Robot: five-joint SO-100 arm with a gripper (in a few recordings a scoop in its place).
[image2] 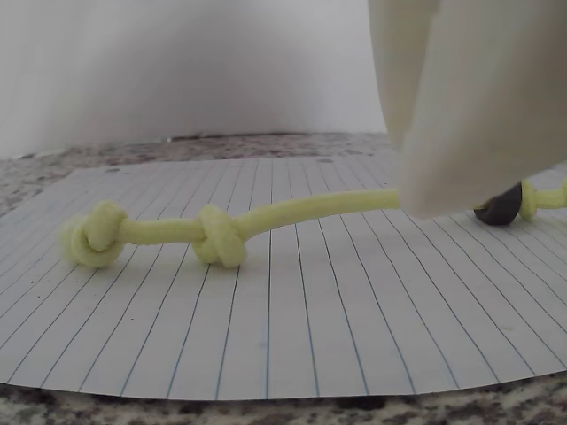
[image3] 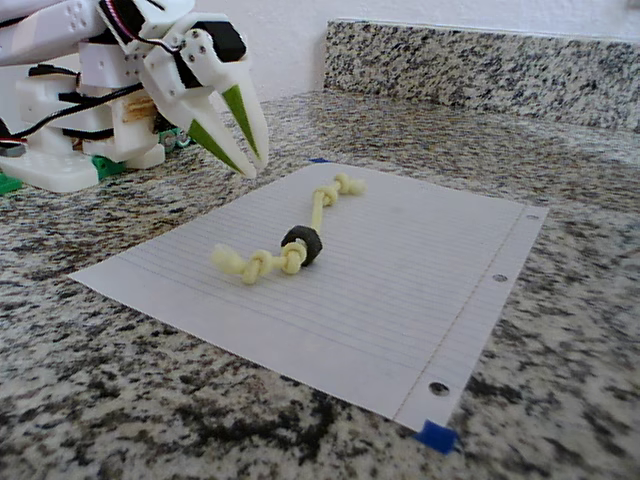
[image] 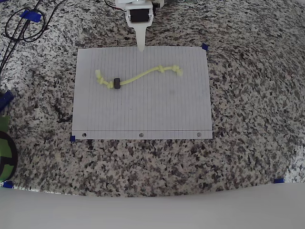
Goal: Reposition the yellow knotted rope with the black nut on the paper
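The yellow knotted rope (image: pixel 143 75) lies in a loose S across the upper half of the paper (image: pixel 143 117), with knots near both ends. The black nut (image: pixel 116 83) is threaded on it near its left end in the overhead view. My gripper (image: pixel 141 47) hangs shut and empty over the paper's top edge, above and apart from the rope. In the wrist view the white fingers (image2: pixel 452 106) fill the upper right, with the rope (image2: pixel 221 235) on the paper (image2: pixel 292 328) below and the nut (image2: pixel 499 209) peeking out behind them. The fixed view shows the gripper (image3: pixel 253 167) raised behind the rope (image3: pixel 318 212) and nut (image3: pixel 303 244).
The paper is held down with blue tape (image: pixel 205 46) at its corners on a speckled granite counter (image: pixel 252 95). Black cables (image: pixel 21 26) loop at the top left. The arm's base (image3: pixel 70 150) stands at the left, and a granite backsplash (image3: pixel 480 65) rises behind.
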